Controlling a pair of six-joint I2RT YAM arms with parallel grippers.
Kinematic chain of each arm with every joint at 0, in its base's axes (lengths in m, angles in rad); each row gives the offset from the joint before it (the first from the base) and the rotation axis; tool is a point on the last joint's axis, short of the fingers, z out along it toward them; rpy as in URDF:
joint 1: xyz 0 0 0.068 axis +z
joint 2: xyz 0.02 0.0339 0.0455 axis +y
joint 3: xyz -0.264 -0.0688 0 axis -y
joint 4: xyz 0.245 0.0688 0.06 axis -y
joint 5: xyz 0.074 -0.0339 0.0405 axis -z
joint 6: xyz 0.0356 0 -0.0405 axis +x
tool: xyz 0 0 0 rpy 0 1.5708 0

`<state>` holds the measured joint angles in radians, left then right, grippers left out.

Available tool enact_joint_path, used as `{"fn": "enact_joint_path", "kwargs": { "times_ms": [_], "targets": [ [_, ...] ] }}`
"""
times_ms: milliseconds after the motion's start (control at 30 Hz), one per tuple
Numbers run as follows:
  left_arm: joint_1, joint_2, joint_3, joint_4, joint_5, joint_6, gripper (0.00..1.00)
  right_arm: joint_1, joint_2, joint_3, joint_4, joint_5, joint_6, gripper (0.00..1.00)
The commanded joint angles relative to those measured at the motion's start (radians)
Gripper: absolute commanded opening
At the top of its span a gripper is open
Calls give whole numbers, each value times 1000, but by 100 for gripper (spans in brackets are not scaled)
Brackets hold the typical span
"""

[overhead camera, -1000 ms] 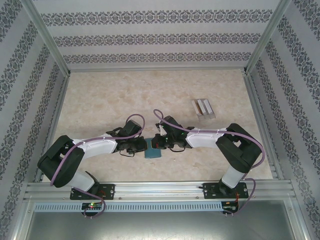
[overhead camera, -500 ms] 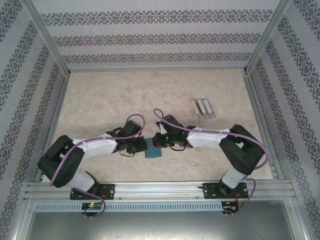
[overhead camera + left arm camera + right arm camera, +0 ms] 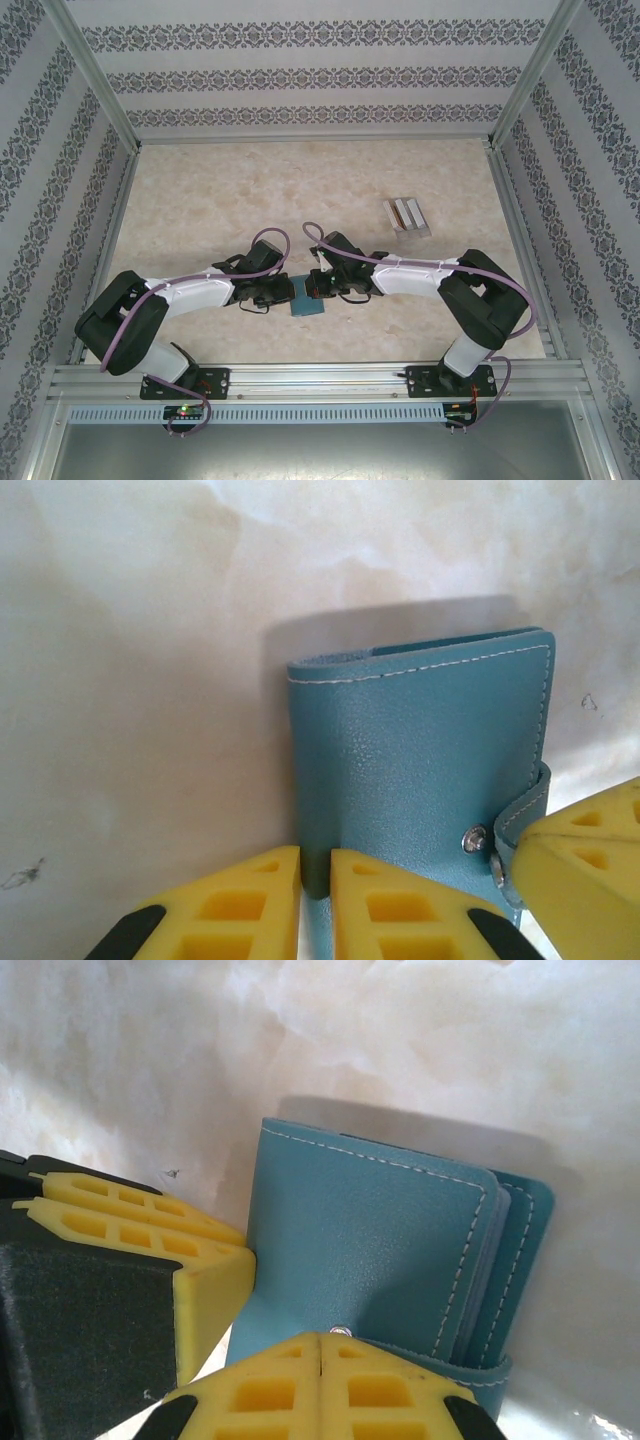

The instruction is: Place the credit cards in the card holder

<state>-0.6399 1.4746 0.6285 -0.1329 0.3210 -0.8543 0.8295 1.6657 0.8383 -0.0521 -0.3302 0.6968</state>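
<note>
The teal card holder (image 3: 306,300) lies folded on the marble table between both grippers. My left gripper (image 3: 315,855) is shut on the left edge of the card holder (image 3: 420,750), and a sliver of teal shows between its yellow fingers. My right gripper (image 3: 320,1338) is shut, its tips together at the snap and strap of the card holder (image 3: 370,1230); I cannot tell if the strap is pinched. From above, the left gripper (image 3: 287,292) and right gripper (image 3: 317,287) flank the holder. The credit cards (image 3: 407,215), pale grey with a reddish strip, lie apart at the back right.
Patterned walls and metal rails (image 3: 300,378) enclose the table. The right gripper's yellow finger (image 3: 580,860) sits against the holder's strap in the left wrist view. The left gripper's finger (image 3: 210,1280) touches the holder's left edge in the right wrist view.
The right arm has crept slightly to the left, toward the card holder. The left arm and the holder have stayed where they were.
</note>
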Motion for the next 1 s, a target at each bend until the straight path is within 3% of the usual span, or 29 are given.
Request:
{"fn": "enact_joint_path", "kwargs": {
  "times_ms": [0, 967],
  "targets": [
    [3, 0, -9, -25, 7, -6, 15, 17, 40, 29, -6, 19, -10, 0],
    [3, 5, -9, -22, 22, -6, 11, 16, -27, 23, -12, 109, -43, 0]
  ]
}}
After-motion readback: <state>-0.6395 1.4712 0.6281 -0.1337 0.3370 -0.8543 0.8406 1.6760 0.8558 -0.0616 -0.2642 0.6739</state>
